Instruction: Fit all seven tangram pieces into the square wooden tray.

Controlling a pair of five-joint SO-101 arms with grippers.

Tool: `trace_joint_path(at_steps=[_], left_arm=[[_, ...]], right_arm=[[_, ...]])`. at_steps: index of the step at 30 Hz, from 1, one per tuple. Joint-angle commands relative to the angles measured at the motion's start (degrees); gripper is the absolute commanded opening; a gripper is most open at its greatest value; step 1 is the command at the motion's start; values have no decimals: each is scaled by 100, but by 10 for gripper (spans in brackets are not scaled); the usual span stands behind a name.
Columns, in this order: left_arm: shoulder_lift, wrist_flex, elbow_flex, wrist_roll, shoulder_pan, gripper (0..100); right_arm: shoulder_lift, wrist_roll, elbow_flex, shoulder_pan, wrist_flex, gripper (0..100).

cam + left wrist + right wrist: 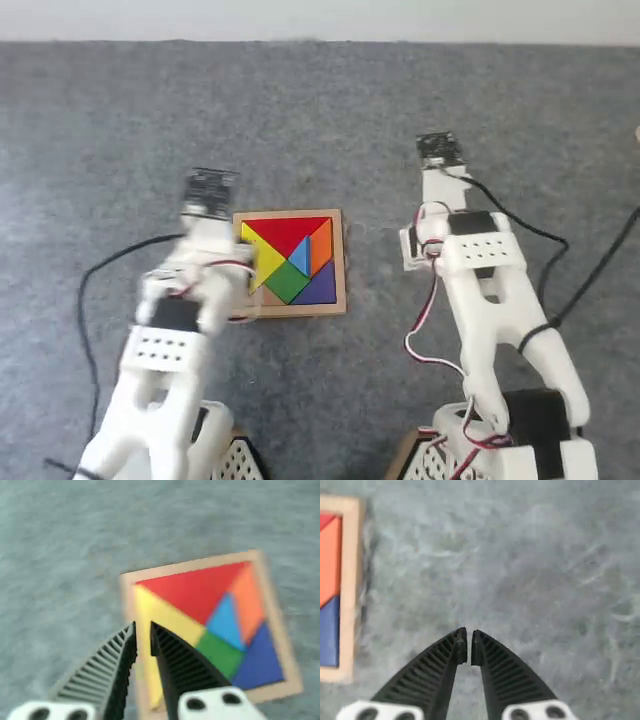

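The left gripper (142, 626), pinched almost closed and empty, hangs over the yellow piece (161, 612) by the square wooden tray's (340, 262) left rim, nearer than the right gripper (469, 632), likewise a mere slit, over carpet (545, 555) right of the tray, whose near-left slot looks possibly unfilled.

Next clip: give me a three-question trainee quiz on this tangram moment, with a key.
1. True or false: the right gripper is above the square wooden tray.
2. Which piece is nearest the left gripper? A large yellow triangle; B blue triangle; C orange piece.
3. What surface does the tray rest on?
Key: 1 false, it is over the grey carpet beside the tray; 2 A; 3 grey carpet.
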Motion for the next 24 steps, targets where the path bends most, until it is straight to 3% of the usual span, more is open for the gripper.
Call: trace_joint_path(at_steps=[1,5,9,12,24], left_arm=[[624,-527,-453,229,862,90],[2242,-853,-1138,325,1187,101],[3648,431,-2651,844,1178,81],[4404,774,-3187,519,1354,15],[4387,1284,-3380,492,1275,13]], right_arm=[[-224,-97,53,233,-409,27],[-224,-97,88,303,-541,27],[-224,-97,88,277,-549,27],[-215,-97,158,268,-664,27],[-224,-97,334,295,-971,27]])
